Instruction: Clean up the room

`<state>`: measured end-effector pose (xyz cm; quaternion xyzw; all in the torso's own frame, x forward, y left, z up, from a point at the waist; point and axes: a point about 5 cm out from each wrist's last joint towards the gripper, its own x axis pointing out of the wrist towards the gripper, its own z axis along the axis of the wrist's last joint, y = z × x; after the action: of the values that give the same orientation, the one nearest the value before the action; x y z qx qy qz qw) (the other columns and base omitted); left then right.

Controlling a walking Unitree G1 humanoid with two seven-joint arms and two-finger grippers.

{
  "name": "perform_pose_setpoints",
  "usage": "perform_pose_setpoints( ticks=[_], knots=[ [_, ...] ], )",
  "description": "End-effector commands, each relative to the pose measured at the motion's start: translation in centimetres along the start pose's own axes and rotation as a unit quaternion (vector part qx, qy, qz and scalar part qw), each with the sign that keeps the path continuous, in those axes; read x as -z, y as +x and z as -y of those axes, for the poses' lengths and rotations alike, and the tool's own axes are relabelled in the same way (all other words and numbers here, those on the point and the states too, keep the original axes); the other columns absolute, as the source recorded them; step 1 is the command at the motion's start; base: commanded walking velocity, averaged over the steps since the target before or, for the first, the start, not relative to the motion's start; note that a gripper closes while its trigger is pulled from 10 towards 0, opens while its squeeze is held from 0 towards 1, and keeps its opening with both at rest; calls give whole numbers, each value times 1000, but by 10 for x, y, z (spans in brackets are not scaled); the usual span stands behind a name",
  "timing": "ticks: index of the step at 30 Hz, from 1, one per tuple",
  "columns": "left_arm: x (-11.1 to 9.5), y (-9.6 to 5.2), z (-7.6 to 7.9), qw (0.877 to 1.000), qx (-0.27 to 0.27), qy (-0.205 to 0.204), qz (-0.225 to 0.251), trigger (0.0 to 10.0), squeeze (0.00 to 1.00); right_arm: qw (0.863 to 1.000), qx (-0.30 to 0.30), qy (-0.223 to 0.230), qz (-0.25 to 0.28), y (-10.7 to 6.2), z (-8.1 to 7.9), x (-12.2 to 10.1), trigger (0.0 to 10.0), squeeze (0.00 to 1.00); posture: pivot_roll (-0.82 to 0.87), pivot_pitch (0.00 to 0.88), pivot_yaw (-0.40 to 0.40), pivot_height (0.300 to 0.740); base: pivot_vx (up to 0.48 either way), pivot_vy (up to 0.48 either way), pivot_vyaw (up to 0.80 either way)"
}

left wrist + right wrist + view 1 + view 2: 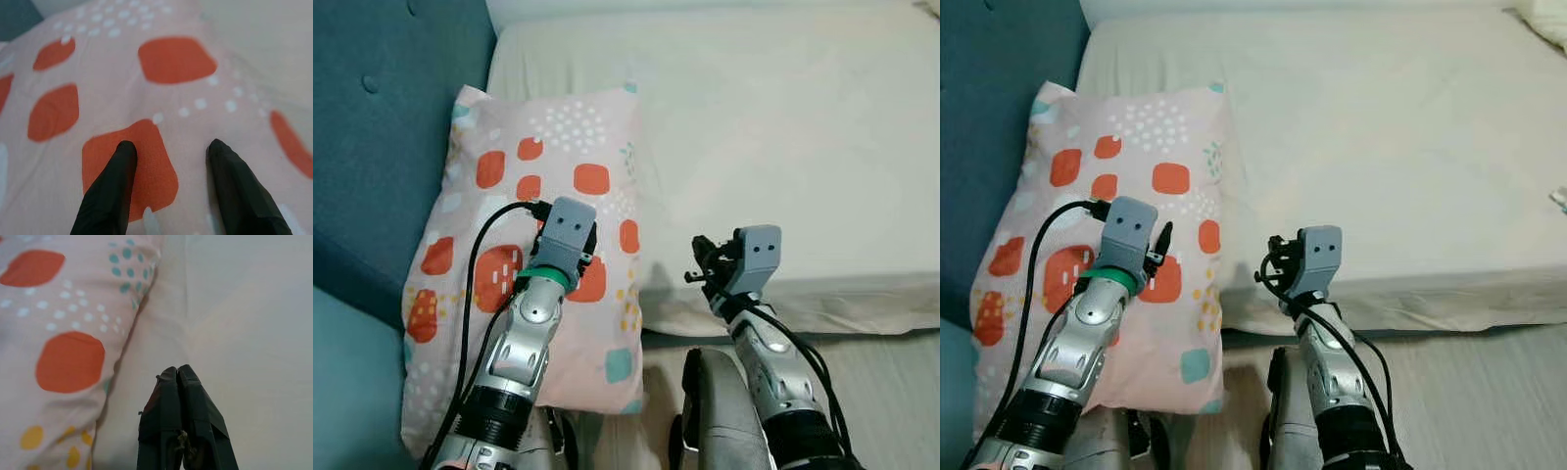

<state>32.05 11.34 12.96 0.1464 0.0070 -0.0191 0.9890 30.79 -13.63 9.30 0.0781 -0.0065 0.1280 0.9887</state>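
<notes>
Both silver arms rise from the lower frame: left gripper [168,147], fingers spread, apparently touches the pink pillow [548,186] at left. Right gripper [178,374], fingers clenched empty, hovers beside the pillow's edge over open white bed [783,127].

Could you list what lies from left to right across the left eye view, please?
Blue headboard → patterned pillow → left end effector over the pillow → right end effector → cream mattress.

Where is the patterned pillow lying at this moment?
The patterned pillow lies on the robot's left at the edge of the white mattress, against the teal headboard, with the left claw open over it.
</notes>
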Motion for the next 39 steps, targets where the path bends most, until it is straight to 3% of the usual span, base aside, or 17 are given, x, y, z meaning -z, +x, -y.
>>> perform_pose_setpoints(
  ticks=[1, 7, 8, 10, 13, 14, 18, 19, 20, 21, 24, 29, 31, 33, 34, 36, 39],
  knots=[
    [6, 0, -10, 999, -30, 3, -16, 10000, 0, 1000, -1, 0, -11, -3, -1, 7, 10000, 0, -6, 87, 64, 535, 0, 0, 0],
    [-9, 0, -37, 997, -42, -57, 25, 10000, 0, 1000, -11, -14, -1, -4, -1, 4, 10000, 0, 5, 92, 59, 510, 0, 0, 0],
    [-19, -1, -48, 994, -23, -99, 44, 10000, 0, 1000, -17, -24, 5, -3, -2, 1, 10000, 0, 10, 94, 56, 510, 0, 0, 0],
    [-27, -2, -56, 990, 5, -131, 57, 10000, 0, 999, -21, -28, 8, -2, -2, -1, 10000, 0, 13, 95, 55, 510, 0, 0, 0],
    [-32, -5, -61, 986, 29, -150, 61, 10000, 0, 999, -26, -29, 11, 0, -3, -3, 10000, 0, 24, 99, 51, 510, 0, 0, 0],
    [-34, -9, -74, 985, 33, -157, 56, 10000, 0, 999, -37, -25, 10, 3, -5, -3, 10000, 0, 37, 103, 50, 510, 0, 0, 0],
    [-31, -13, -90, 987, 8, -156, 40, 10000, 0, 998, -52, -22, 9, 8, -10, -3, 10000, 0, 58, 109, 47, 510, 0, 0, 0],
    [-26, -15, -97, 988, -4, -150, 24, 10000, 110, 998, -59, -19, 8, 12, -12, -4, 10000, 0, 76, 114, 40, 510, 0, 0, 0],
    [-26, -15, -97, 988, -4, -150, 24, 10000, 110, 998, -59, -19, 8, 12, -12, -4, 10000, 0, 76, 114, 40, 510, 0, 0, 0],
    [-18, -21, -106, 989, -19, -150, 5, 10000, 1000, 997, -71, -16, 7, 18, -17, -5, 10000, 0, 92, 118, 30, 510, 0, 0, 0],
    [-13, -29, -114, 987, -32, -155, -1, 10000, 1000, 996, -83, -16, 7, 22, -22, -6, 10000, 0, 112, 121, 18, 510, 0, 0, 0],
    [-10, -55, -144, 974, -105, -199, 7, 10000, 1000, 993, -118, -18, 0, 34, -33, -8, 10000, 0, 162, 130, -13, 510, 0, 0, 0],
    [-10, -55, -144, 974, -105, -199, 7, 10000, 1000, 993, -118, -18, 0, 34, -33, -8, 10000, 0, 162, 130, -13, 510, 0, 0, 0],
    [-4, -75, -153, 967, -138, -214, 7, 10000, 1000, 990, -136, -20, -7, 39, -39, -7, 10000, 0, 180, 139, -29, 510, 0, 0, 0],
    [-4, -75, -153, 967, -138, -214, 7, 10000, 1000, 990, -136, -20, -7, 39, -39, -7, 10000, 0, 180, 139, -29, 510, 0, 0, 0],
    [5, -96, -149, 962, -146, -230, -7, 10000, 1000, 988, -152, -19, -15, 43, -45, -6, 10000, 0, 183, 143, -32, 510, 0, 0, 0],
    [16, -110, -143, 963, -154, -215, -44, 10000, 0, 986, -163, -13, -25, 44, -48, -3, 10000, 0, 186, 142, -31, 510, 0, 0, 0]
  ],
)
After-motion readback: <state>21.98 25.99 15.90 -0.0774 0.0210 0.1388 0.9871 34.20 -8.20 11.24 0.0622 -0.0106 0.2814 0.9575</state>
